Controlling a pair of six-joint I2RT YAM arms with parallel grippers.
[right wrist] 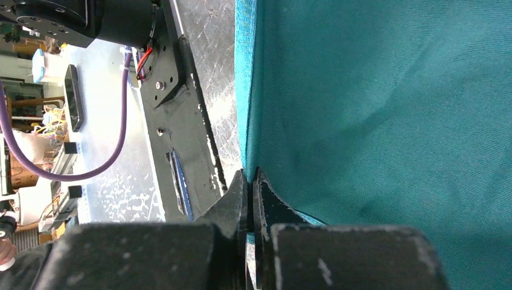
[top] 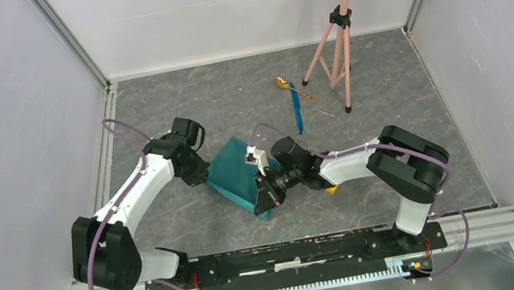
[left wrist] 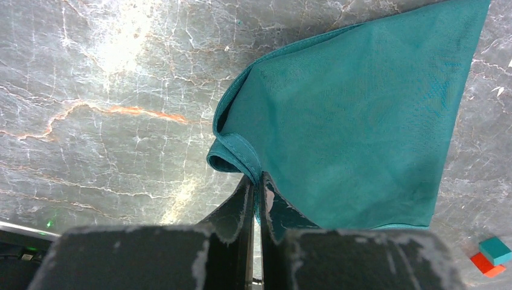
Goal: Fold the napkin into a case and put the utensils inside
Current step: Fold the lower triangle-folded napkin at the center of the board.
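The teal-green napkin [top: 239, 175] hangs folded and lifted between my two grippers at the table's middle. My left gripper [top: 200, 176] is shut on its left corner, where the hem curls over the jaws [left wrist: 256, 178]. My right gripper [top: 268, 190] is shut on the napkin's edge [right wrist: 249, 175], the cloth [right wrist: 374, 121] filling the right half of that view. The gold spoon [top: 290, 86] and the blue knife-like stick [top: 297, 110] lie side by side on the table behind the napkin, untouched.
A pink tripod [top: 336, 45] stands at the back right, near the utensils. Small red and teal cubes [left wrist: 490, 257] lie by the napkin's far edge, a yellow one [top: 332, 190] under the right arm. White walls enclose the table.
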